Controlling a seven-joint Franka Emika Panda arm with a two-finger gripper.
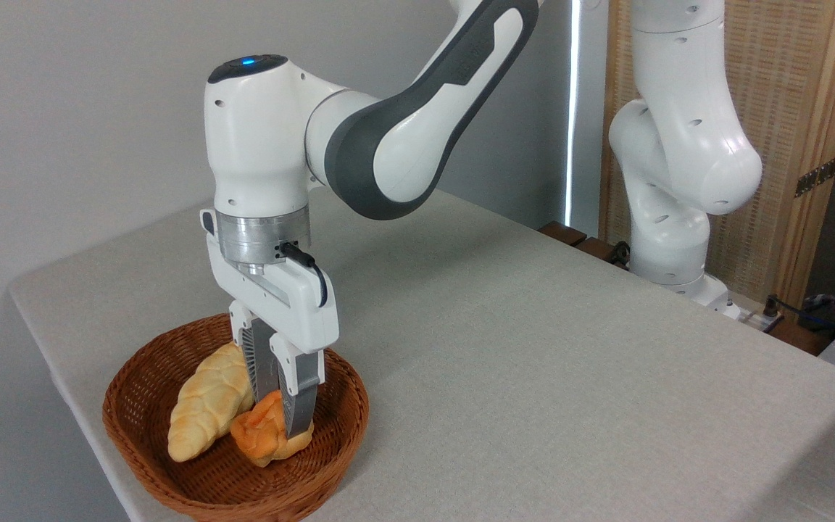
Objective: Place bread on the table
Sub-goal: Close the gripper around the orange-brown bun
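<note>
Bread (267, 433), a small round orange-golden bun with a knotted top, sits inside the brown wicker basket (135, 420) at the lower left of the frame. It lies toward the right side of the basket floor, touching the longer pale-yellow braided loaf (207, 402) that leans beside it on the left. The gripper (288, 415) points straight down into the basket, and its two grey fingers (300, 406) are still wide apart, closing on the bun from either side. The bun looks like it is at the basket floor or just above it; I cannot tell which. The basket's woven rim goes up all around both breads, so the bun is walled in on every side and the only free way out is up. The basket sits near the front left corner of the table (533, 362), close to the table's left edge, and the bottom of the frame cuts off its front rim. To the right of the basket the light grey cloth spreads wide and flat, with lots of room across the middle and right of the frame. The white arm bends over from the upper right, and its base stands by the table's far right edge.
</note>
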